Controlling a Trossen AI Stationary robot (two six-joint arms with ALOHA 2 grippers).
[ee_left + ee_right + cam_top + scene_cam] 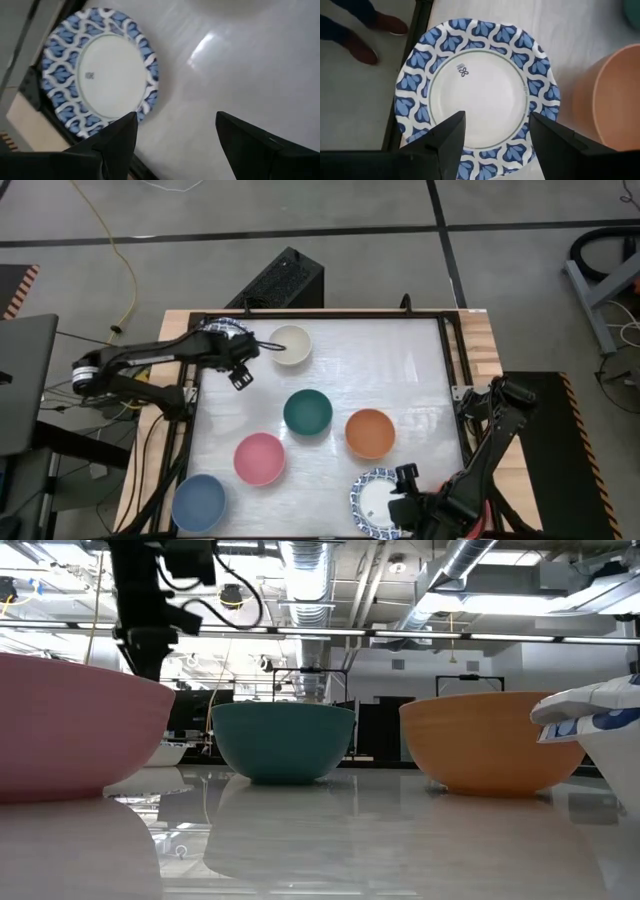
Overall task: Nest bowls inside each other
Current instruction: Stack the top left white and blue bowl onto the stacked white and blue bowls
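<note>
Both sets of jaws stand open and hold nothing. Your left gripper [240, 372] hovers at the far left corner of the table [420, 380], above and just beside a blue-rimmed white plate [222, 330]. In the left wrist view that plate [97, 70] lies ahead of the fingertips, offset toward one finger [122, 132]; the other finger sits over bare table. Judge this as a pre-grasp position: the open span suits pinching the rim, but the rim is not yet between the fingers.

Your right gripper [405, 495] hangs at the near right edge over a second blue-rimmed plate [375, 500]. In the right wrist view this plate [477, 90] is roughly centred ahead of the gap, with both fingers over its near rim.

The bowls sit apart and upright, none nested: cream [291, 344] just beside the left gripper, green [307, 412] mid-table, orange [370, 433] near the right plate, pink [260, 458], and blue [198, 502] at the near left corner. The spread layout leaves you clear access to each rim.
</note>
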